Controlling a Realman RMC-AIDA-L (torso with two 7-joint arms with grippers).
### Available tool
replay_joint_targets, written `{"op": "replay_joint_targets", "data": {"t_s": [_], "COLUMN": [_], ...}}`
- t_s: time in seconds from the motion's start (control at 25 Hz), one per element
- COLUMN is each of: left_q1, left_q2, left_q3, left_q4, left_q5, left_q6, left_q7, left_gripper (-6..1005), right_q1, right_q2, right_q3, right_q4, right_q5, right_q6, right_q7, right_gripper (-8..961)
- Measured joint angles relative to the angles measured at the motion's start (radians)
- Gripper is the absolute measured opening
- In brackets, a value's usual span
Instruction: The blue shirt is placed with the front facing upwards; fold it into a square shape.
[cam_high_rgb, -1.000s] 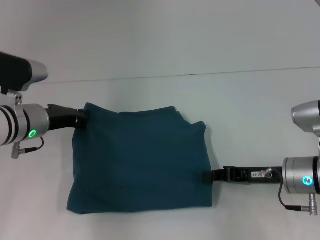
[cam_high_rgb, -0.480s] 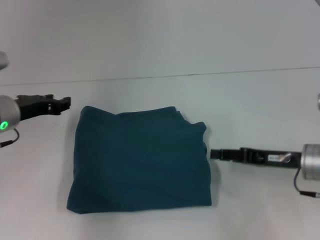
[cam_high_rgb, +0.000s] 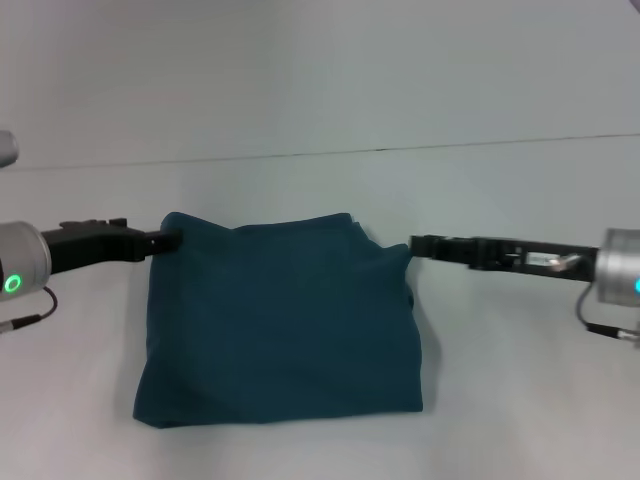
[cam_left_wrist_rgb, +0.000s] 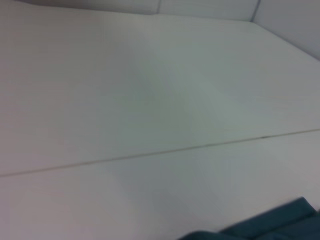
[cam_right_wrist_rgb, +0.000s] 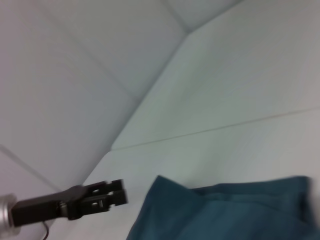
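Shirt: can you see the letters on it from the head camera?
No, the shirt shows only plain blue cloth, folded.

Found no readable text, label, brand, number or sign anywhere. Showed only plain cloth on the folded blue shirt, with its lettering hidden. Carried a small pale sticker on the right gripper, too small to read.

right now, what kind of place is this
Probably a robot lab or test bench, not a home: a bare white table, one folded blue shirt, and the left hand and right hand at its far corners.
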Motion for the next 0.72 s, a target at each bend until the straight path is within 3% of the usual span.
{"op": "replay_joint_targets", "data": {"t_s": [0.08,0.16,0.4,0.72], "left_q1": [0.005,0.012,0.036,0.047], "left_q2": [0.001,0.002,0.003,0.0], "left_q3": [0.0,-0.004,-0.024,-0.017], "left_q4": [-0.004,-0.004,-0.004,-0.006], "left_q5": [-0.013,-0.025,-0.043,-0.045], "left_q6": [0.022,0.053,0.078,0.08], "left_q7": [0.013,0.029,0.049,0.049], "left_gripper": [772,814,889,889], "right_q1": [0.035,0.063,0.111,0.163], "right_q2": [0.006,0.013,0.021,0.026], "right_q3": [-0.01,-0.029,-0.116,-0.199], "right_q4": [0.032,0.062,0.146,0.222], "right_q5": [-0.015,-0.027,-0.037,-0.034], "right_q6": [0.019,0.05,0.137,0.266], "right_q7": [-0.051,-0.098,-0.188,-0.23], "right_gripper": [538,363,145,42]}}
